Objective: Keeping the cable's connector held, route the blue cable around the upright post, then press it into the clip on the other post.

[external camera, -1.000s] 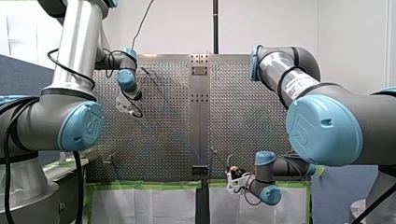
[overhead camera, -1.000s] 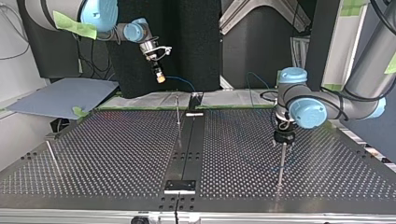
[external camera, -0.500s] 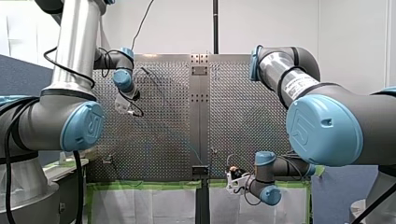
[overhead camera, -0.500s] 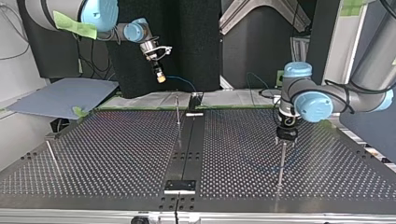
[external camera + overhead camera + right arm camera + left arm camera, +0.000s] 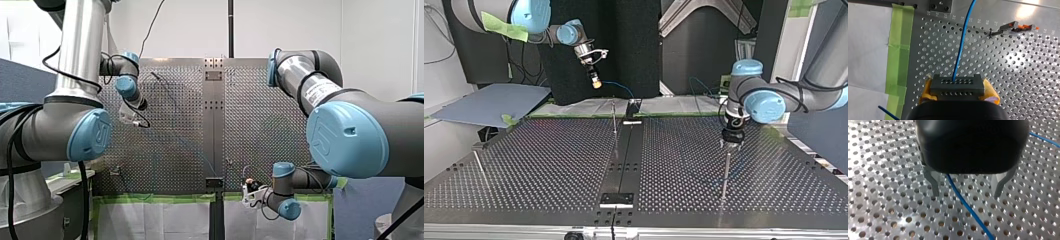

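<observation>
Blue cable (image 5: 961, 42) comes out of the dark connector (image 5: 957, 86), and your right gripper (image 5: 957, 88) has that connector clamped tight between its yellow pads (image 5: 991, 92); from there the cable crosses the perforated table (image 5: 1023, 82) toward a screwed plate (image 5: 940, 5); it passes near a thin post (image 5: 998, 32) carrying an orange and grey clip (image 5: 1020, 27), and cable and clip are apart.

Your left gripper (image 5: 967, 192) has its metal fingers (image 5: 934, 185) spread wide and grips nothing; the cable runs through the gap, nearer one finger, touching neither; in the top view this gripper hangs right over the tip of a second post (image 5: 725, 175) at the view's right, and you cannot tell whether they touch; a third post (image 5: 479, 167) leans near the table's edge at that view's left.

Green tape (image 5: 899, 50) lines the table's edge over white paper (image 5: 868, 50); a grey-blue board (image 5: 489, 102) lies off the table at the top view's left; a black curtain (image 5: 634, 45) hangs behind; the front view shows a white wall (image 5: 285, 25).

The cable's stretch between your two grippers is too faint to follow in the front and top views; the left gripper's black body covers the cable behind its fingers; a blue strand (image 5: 888, 112) beside the right gripper is cut off at the edge.
</observation>
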Action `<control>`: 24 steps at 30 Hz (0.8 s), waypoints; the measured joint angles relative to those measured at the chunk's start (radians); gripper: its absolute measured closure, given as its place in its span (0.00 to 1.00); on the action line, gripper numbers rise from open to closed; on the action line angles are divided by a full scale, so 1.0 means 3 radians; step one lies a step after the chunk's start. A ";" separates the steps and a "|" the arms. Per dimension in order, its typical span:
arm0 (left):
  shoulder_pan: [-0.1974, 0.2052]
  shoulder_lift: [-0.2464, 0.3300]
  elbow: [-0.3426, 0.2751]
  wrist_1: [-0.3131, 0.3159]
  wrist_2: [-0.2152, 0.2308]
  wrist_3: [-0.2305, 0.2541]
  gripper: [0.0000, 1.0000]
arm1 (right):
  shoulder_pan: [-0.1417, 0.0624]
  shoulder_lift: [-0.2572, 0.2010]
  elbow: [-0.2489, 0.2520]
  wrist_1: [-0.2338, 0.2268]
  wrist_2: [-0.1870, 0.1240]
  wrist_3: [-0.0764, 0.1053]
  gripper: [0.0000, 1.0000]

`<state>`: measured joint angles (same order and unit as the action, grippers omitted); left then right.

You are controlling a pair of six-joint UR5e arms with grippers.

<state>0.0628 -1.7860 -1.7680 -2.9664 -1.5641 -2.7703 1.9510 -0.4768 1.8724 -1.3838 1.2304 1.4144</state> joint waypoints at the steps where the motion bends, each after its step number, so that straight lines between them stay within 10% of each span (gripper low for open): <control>1: 0.0004 0.0007 -0.0026 0.0009 0.0000 0.0024 0.00 | 0.0000 0.0000 0.0000 0.0000 0.0000 0.0000 1.00; 24: 0.0030 0.0466 -0.0252 0.0117 0.0104 0.0088 0.00 | 0.0002 0.0001 0.0000 -0.0004 -0.0012 0.0004 1.00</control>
<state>0.0719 -1.6463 -1.8436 -2.9312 -1.5328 -2.7440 1.9517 -0.4765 1.8724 -1.3850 1.2267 1.4155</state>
